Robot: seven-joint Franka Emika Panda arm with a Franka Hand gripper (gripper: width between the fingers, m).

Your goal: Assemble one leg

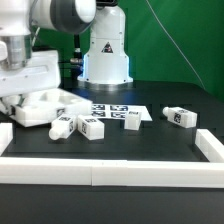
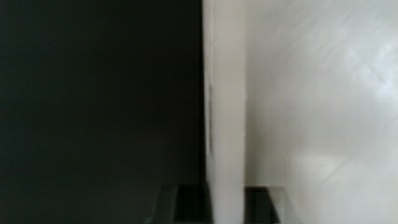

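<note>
My gripper [image 1: 22, 96] stands at the exterior view's left, down on the large white tray-like panel [image 1: 52, 108]. In the wrist view my gripper [image 2: 224, 205] straddles the panel's raised rim [image 2: 221, 110]. Both dark fingertips [image 2: 187, 204] press against the rim's sides, so the gripper is shut on the panel. Several white legs with black-and-white tags lie loose on the black table: two side by side just in front of the panel [image 1: 62, 126] [image 1: 92, 127], one by the marker board [image 1: 132, 119], and one further to the exterior view's right [image 1: 180, 116]. None is held.
The marker board [image 1: 112, 108] lies flat behind the legs. A white raised border [image 1: 110, 172] runs along the table's front and up both sides. The arm's base [image 1: 105, 55] stands at the back, in front of a green backdrop.
</note>
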